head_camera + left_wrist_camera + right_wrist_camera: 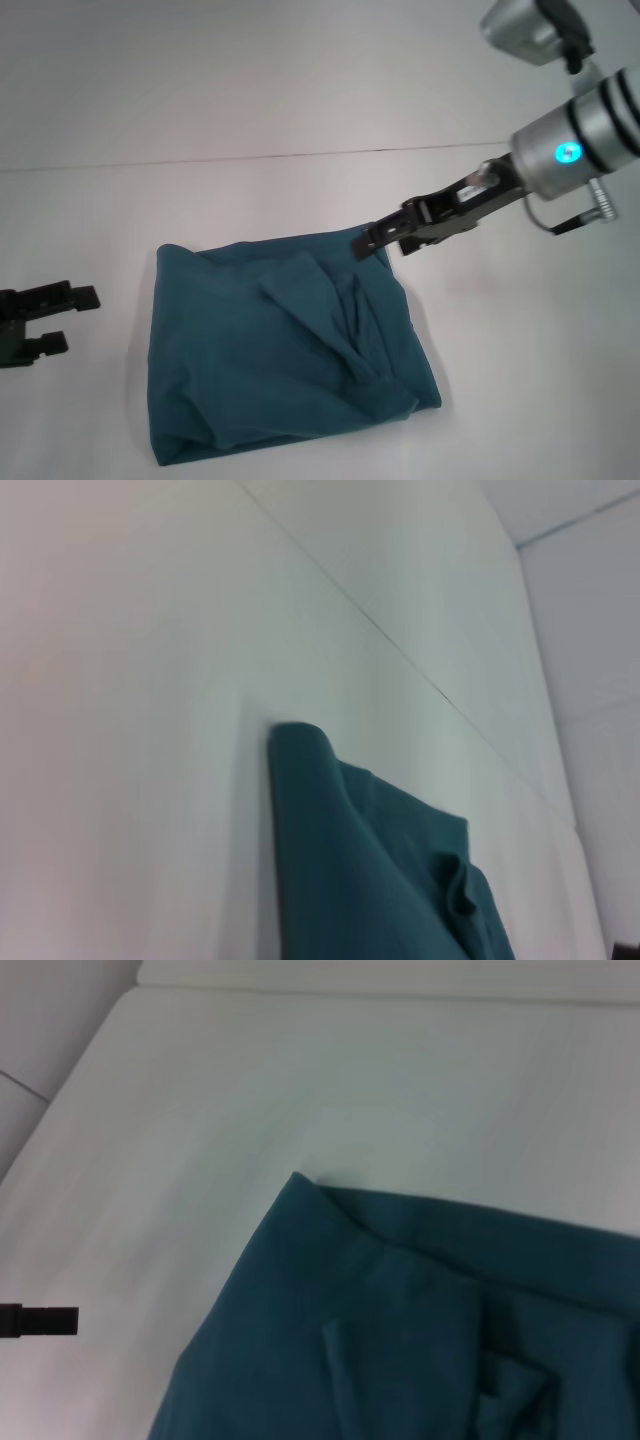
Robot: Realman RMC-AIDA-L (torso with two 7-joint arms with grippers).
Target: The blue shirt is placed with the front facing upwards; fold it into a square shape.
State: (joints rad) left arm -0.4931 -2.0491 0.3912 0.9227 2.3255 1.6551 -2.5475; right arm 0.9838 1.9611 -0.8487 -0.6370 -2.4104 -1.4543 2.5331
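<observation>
The blue shirt [280, 350] lies folded into a rough square at the middle of the white table [250, 80], with loose creases on top. The right gripper [385, 233] sits at its far right corner; its fingers are open and pinch no cloth. The left gripper [60, 320] hovers spread apart, off the left edge. The folding looks nearly done; next the right gripper moves in over the shirt and closes.

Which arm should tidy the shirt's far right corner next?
Probably the right. The right gripper is at the far right corner of the blue shirt, while the left gripper hovers off the cloth above the table.
</observation>
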